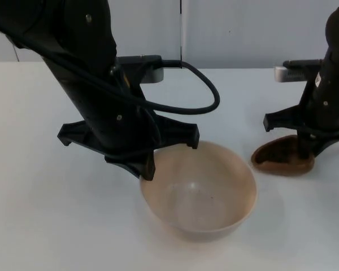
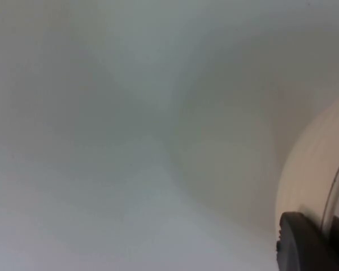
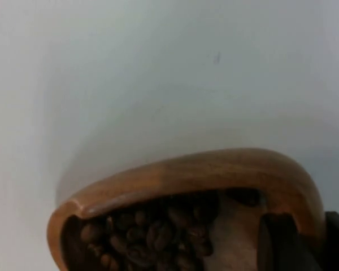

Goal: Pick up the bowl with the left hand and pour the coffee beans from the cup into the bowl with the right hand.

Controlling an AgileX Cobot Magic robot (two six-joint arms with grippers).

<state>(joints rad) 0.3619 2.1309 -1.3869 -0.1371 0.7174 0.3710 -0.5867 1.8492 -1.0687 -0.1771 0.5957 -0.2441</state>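
Seen from above, at the left: left gripper lowered onto the near-left rim of the cream bowl, one finger outside the wall and one at the rim's far edge, so closed upon the rim as far as could be judged. Bowl placed on the white table at the middle, upright, nothing visible inside. In the left wrist view: curved pale wall of the bowl just beside a black fingertip, table beyond. Further right, seen from above: brown wooden cup standing near the bowl but apart from it, right gripper set over its right side, one finger inside the cup. In the right wrist view: cup rim with coffee beans heaped inside, a finger against the inner wall; grip on the wall apparent, fingers closed on it.
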